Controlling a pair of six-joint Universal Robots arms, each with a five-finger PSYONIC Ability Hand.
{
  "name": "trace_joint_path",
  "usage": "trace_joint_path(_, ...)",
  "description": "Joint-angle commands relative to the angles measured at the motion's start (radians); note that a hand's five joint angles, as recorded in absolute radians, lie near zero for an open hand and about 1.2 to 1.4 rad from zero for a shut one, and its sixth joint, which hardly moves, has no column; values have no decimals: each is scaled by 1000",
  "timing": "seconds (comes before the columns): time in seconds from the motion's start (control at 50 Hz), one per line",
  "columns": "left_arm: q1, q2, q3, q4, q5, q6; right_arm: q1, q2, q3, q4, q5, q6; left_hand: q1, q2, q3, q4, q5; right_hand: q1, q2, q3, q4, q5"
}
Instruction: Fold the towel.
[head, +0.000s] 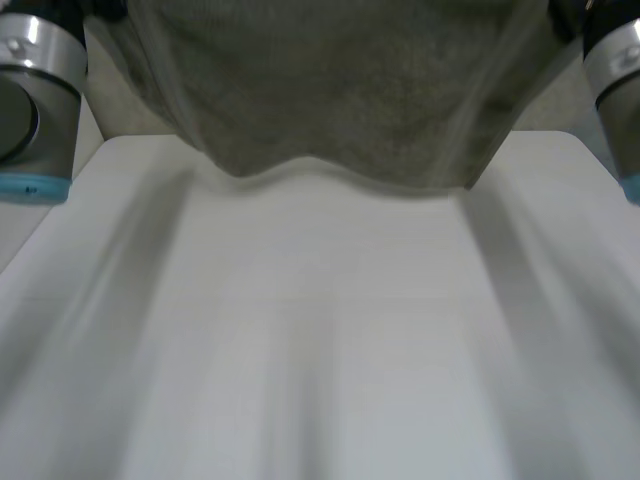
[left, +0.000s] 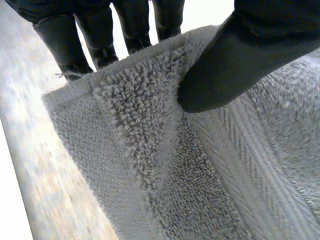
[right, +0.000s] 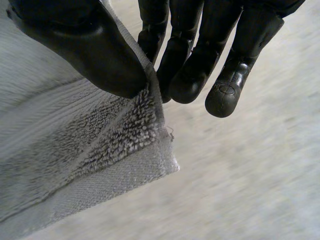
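A grey terry towel (head: 340, 90) hangs lifted in the air above the far part of the white table (head: 320, 340), its lower edge sagging over the table's back. My left hand (left: 250, 60) is shut on one upper corner of the towel (left: 165, 150), thumb pressing the cloth against the fingers (left: 65, 45) behind it. At the other upper corner my right hand (right: 95, 50) pinches the towel (right: 70, 155) between thumb and fingers (right: 190, 65). Both arms (head: 35, 100) stand raised at the sides.
My right arm (head: 615, 90) rises at the table's far right edge. The white tabletop stretches bare below the hanging towel, with a wall strip beyond its back corners.
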Motion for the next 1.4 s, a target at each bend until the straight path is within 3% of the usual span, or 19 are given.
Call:
trace_joint_path(0.02,20,-1,-240,-42,8,42,-6,-20,162,147,-70,2,-59,-125,-151,-125,-267,58,60,46,53,48)
trace_joint_path(0.16,30,8,-491,-39,85,160,-15,-140,496,179,-203,-14,-59,-125,-151,-125,-267,58,60,46,53,48)
trace_joint_path(0.3,50,101,-733,-42,152,351,-69,-284,708,183,-251,-80,-59,-125,-151,-125,-267,58,60,46,53,48)
trace_joint_path(0.38,53,201,-789,-52,154,365,-115,-480,770,215,-246,-96,-59,-125,-151,-125,-267,58,60,46,53,48)
trace_joint_path(0.46,112,418,-853,-97,154,364,-169,-625,757,331,-265,-100,-59,-125,-151,-125,-267,58,60,46,53,48)
trace_joint_path(0.5,134,494,-867,-130,160,361,-239,-712,718,459,-318,-105,-59,-125,-151,-125,-267,58,60,46,53,48)
trace_joint_path(0.58,181,629,-884,-223,216,301,-297,-729,687,562,-421,-106,-59,-125,-151,-125,-267,58,60,46,53,48)
trace_joint_path(0.64,188,637,-892,-243,243,270,-339,-726,690,601,-499,-110,-59,-125,-151,-125,-267,58,60,46,53,48)
trace_joint_path(0.68,183,633,-914,-265,289,226,-362,-717,698,602,-521,-108,-59,-125,-151,-125,-267,58,60,46,53,48)
trace_joint_path(0.78,180,553,-939,-260,302,223,-356,-606,705,598,-521,-133,-59,-125,-151,-125,-267,58,60,46,53,48)
trace_joint_path(1.08,160,163,-712,-260,287,318,-288,-151,511,604,-354,-200,-59,-125,-151,-125,-267,58,60,46,53,48)
trace_joint_path(1.26,82,-111,-446,-262,194,322,-162,108,298,582,-219,-183,-59,-125,-151,-125,-267,58,60,46,53,48)
trace_joint_path(1.4,53,-259,-275,-265,98,324,-138,213,195,474,-155,-127,-59,-125,-151,-125,-267,58,60,46,53,48)
